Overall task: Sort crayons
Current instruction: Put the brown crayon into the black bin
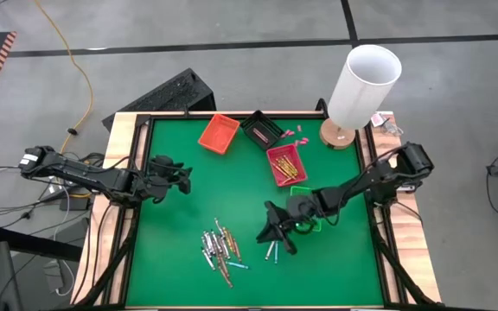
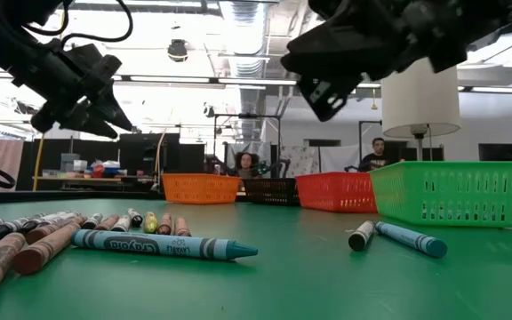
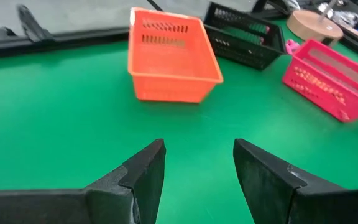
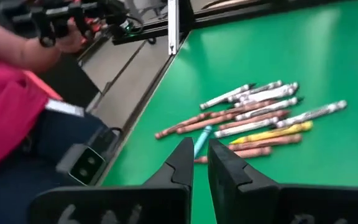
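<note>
Sorting is only partly progressing: yellow-orange wax crayons (image 1: 285, 162) are lying in the red plastic tray (image 1: 272, 166), most mixed crayons (image 1: 219, 246) are waiting well below it on the green tabletop (image 1: 188, 216), left gripper (image 1: 184, 177) hovering released, right gripper (image 1: 275, 231) nearly clenched, grasping nothing visible.

It was a lab. Exposed ducts (image 2: 238, 22) and strip lights (image 2: 265, 82) hung overhead. 2 people (image 2: 247, 164) sat at desks behind the table (image 1: 188, 225).

Coloured trays (image 1: 219, 133), lamp (image 1: 359, 91), green table (image 1: 171, 250)
</note>
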Action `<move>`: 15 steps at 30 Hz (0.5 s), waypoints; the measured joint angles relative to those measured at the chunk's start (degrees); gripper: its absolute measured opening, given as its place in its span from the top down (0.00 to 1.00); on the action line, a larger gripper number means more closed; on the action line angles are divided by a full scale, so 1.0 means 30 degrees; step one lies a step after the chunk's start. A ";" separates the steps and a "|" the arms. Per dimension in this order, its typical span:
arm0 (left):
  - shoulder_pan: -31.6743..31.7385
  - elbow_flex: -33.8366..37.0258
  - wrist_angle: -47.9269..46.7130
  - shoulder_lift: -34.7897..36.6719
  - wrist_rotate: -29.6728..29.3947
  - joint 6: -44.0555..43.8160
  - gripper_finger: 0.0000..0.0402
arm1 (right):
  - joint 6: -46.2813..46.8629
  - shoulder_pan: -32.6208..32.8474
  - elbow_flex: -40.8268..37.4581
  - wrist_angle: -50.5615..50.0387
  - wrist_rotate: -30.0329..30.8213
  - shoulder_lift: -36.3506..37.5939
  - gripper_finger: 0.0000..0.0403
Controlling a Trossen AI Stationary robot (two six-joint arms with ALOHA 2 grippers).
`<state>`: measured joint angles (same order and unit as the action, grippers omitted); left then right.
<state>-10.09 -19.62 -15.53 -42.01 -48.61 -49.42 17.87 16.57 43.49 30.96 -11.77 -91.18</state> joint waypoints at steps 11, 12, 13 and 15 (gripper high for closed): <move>0.0000 0.0000 -0.0015 0.0003 0.2921 -0.0391 0.55 | 0.7194 0.2189 0.3055 -0.7591 0.5841 0.0000 0.88; 0.0000 0.0000 -0.0015 0.0002 0.2928 -0.0399 0.55 | 0.7670 0.2277 0.3602 -0.8791 0.6300 0.0000 0.88; 0.0000 0.0000 -0.0015 -0.0002 0.2931 -0.0402 0.55 | 0.8223 0.2309 0.4112 -0.9900 0.6737 0.0000 0.88; 0.0000 0.0000 -0.0015 0.0004 0.2931 -0.0402 0.55 | 0.9385 0.2342 0.5110 -1.2158 0.7722 0.0000 0.88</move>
<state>-10.09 -19.62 -15.57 -42.00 -39.81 -50.63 46.03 23.59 58.82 -5.52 11.39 -91.18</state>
